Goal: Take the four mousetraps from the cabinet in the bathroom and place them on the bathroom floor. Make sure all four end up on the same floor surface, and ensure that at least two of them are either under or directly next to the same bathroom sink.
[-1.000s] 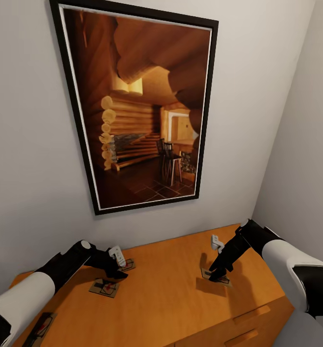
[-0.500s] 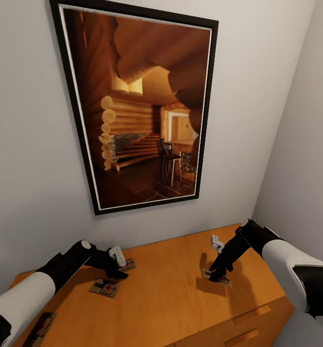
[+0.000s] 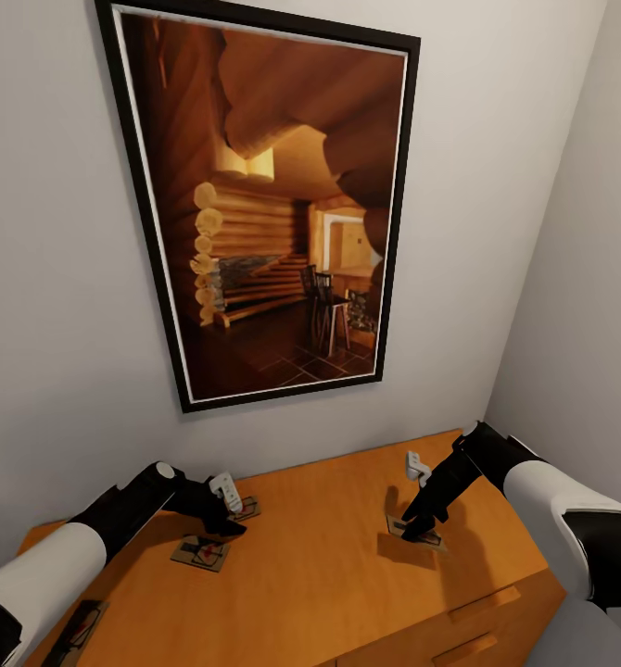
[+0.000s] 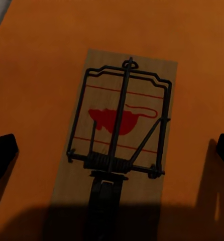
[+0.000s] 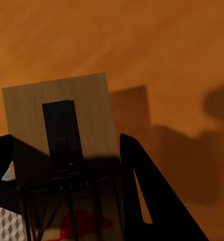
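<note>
The orange-brown cabinet (image 3: 329, 565) carries several mousetraps on its flat top. One mousetrap (image 3: 199, 553) lies just in front of my left gripper (image 3: 225, 526), a second mousetrap (image 3: 247, 508) lies partly hidden behind it, and a third mousetrap (image 3: 77, 630) sits near the near left edge. In the left wrist view my left gripper (image 4: 114, 150) is open, its fingertips (image 4: 2, 153) wide apart on either side of a mousetrap (image 4: 121, 135). My right gripper (image 3: 418, 530) is shut on the fourth mousetrap (image 5: 62, 115), which is held slightly tilted above the top and casts a shadow there.
A large black-framed picture (image 3: 264, 204) hangs on the grey wall right behind the cabinet. A side wall (image 3: 579, 278) closes in at the right. Wooden drawer handles (image 3: 482, 602) show on the cabinet front. A sliver of cube-patterned floor (image 5: 6, 223) appears in the right wrist view.
</note>
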Motion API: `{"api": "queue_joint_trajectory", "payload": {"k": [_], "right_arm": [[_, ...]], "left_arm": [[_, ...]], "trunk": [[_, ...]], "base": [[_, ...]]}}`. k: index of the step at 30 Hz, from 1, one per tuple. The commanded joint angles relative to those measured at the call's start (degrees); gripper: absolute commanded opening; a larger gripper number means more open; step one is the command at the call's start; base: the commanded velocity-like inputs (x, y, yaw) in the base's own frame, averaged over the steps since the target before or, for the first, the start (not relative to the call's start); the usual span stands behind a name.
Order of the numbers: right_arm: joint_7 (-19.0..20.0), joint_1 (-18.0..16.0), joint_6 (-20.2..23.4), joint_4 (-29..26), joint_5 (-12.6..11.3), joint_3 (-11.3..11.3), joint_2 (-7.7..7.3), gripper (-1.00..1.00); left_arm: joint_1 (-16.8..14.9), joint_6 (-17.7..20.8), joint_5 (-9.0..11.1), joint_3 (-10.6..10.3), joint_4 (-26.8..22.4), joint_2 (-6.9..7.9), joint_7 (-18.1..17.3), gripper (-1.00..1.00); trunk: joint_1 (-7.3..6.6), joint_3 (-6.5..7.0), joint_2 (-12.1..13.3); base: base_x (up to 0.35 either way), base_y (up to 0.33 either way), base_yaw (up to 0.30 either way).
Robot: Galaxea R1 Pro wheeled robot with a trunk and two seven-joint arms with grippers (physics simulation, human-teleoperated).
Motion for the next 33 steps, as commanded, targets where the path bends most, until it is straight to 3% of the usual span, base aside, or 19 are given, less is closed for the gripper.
{"api": "queue_joint_trajectory", "payload": {"k": [1, 33], "right_arm": [[0.4, 0.0, 1.0, -0.1, -0.1, 0.2, 0.00, -1.00], [0.4, 0.0, 1.0, -0.1, -0.1, 0.2, -0.01, -1.00]], "left_arm": [[0.0, 0.5, 0.0, -0.1, -0.2, 0.07, -0.2, 1.00], [0.0, 0.6, -0.2, -0.5, -0.4, -0.03, -0.5, 1.00]], "trunk": [[0.02, -0.10, -0.1], [0.02, -0.10, -0.1]], "base": [[0.000, 0.000, 0.000], [0.000, 0.000, 0.000]]}}
